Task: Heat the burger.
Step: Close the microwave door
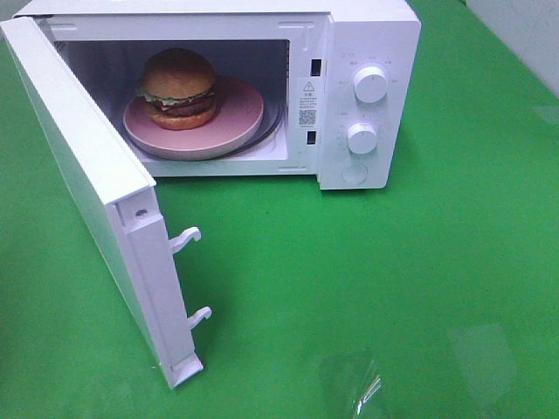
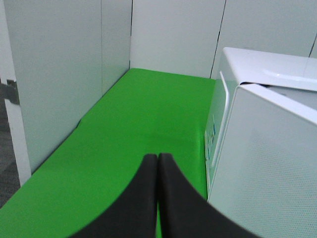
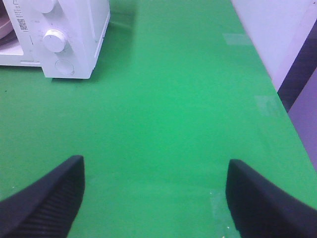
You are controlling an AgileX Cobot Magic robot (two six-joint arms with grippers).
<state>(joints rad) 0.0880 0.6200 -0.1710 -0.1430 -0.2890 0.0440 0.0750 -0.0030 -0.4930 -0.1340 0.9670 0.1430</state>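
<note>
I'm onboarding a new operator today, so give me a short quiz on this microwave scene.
1. True or false: the door of the microwave is shut.
2. Where is the burger? A) on top of the microwave B) on the pink plate inside it C) in a gripper
3. Fill in: the left gripper is ___, while the right gripper is open.
Key: 1 false; 2 B; 3 shut.

Burger (image 1: pixel 179 87), glossy golden bun, lettuce frill, dark patty, upright on pink plate (image 1: pixel 236 122) inside microwave (image 1: pixel 367 52)
</note>
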